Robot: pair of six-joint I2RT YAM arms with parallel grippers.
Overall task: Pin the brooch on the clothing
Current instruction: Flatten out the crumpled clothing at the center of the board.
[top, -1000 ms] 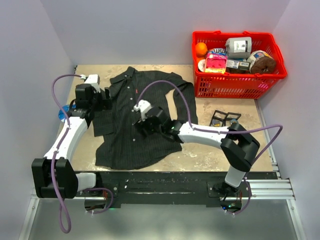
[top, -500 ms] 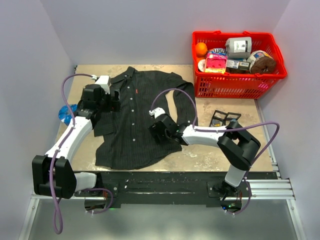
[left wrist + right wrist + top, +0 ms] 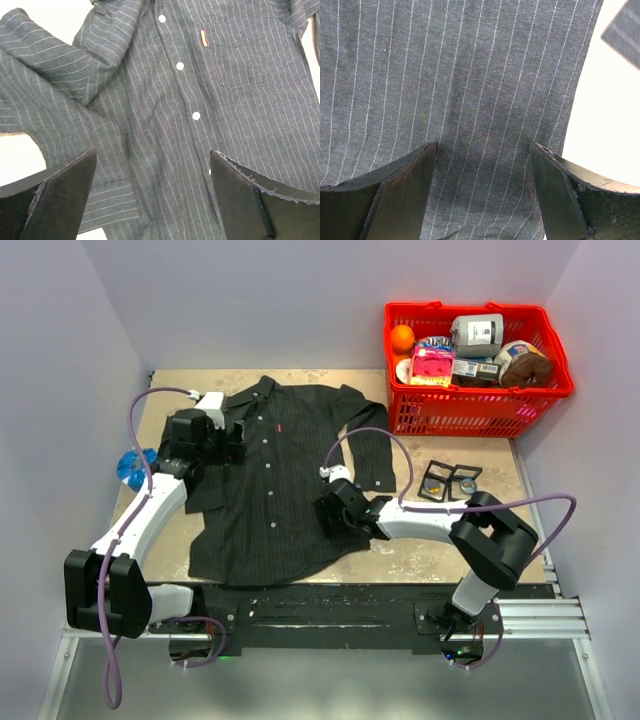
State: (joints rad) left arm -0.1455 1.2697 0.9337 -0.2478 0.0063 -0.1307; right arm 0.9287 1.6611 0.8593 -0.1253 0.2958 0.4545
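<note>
The clothing (image 3: 270, 490), a dark pinstriped shirt with pale buttons (image 3: 180, 65) and a tiny red chest tag (image 3: 202, 38), lies flat, front up, on the table. My left gripper (image 3: 230, 443) hovers open over the shirt's left chest and folded sleeve. In the left wrist view that gripper (image 3: 152, 152) has only fabric below it. My right gripper (image 3: 328, 516) stands open low over the shirt's lower right edge. In the right wrist view it (image 3: 484, 145) has striped cloth between its fingers and nothing gripped. I cannot make out the brooch in any view.
A red basket (image 3: 545, 390) full of groceries stands at the back right. Two small dark square cases (image 3: 450, 478) lie on the table right of the shirt's sleeve. A blue object (image 3: 130, 468) sits at the left edge. Walls close in on three sides.
My right gripper has drawn back from the shirt's middle to its lower right edge. My left gripper has shifted right over the shirt's left chest. The shirt lies flatter.
</note>
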